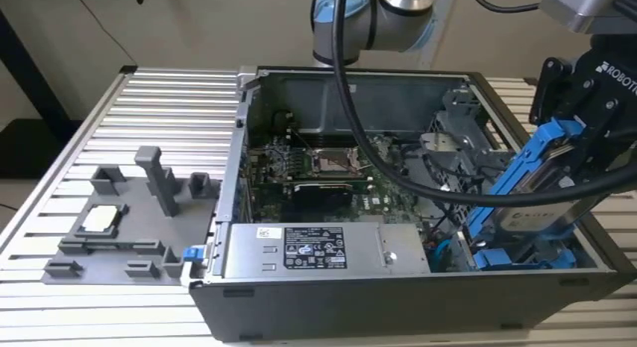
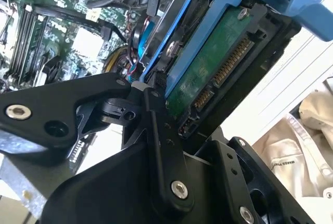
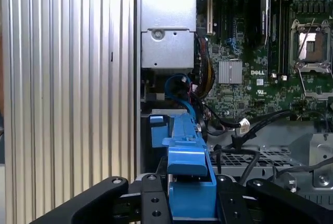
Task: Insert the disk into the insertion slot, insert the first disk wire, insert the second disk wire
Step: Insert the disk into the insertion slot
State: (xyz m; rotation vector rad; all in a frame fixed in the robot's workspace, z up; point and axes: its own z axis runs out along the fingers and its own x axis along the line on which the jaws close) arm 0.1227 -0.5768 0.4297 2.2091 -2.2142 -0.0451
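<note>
My gripper is shut on the disk, a silver-grey drive in a bright blue carrier frame. I hold it steeply tilted over the front corner of the open computer case, on the exterior view's right. Its lower end hangs just above the insertion slot, a grey bay with blue end tabs. In the second wrist view the disk shows its green board and connector, with a black finger against its edge. In the first wrist view the blue carrier sits between the jaws of the gripper, above the slot.
A grey power supply box lies along the case front beside the slot. The motherboard and loose cables fill the case floor. A perforated cage stands behind. A grey fixture rests on the slatted table.
</note>
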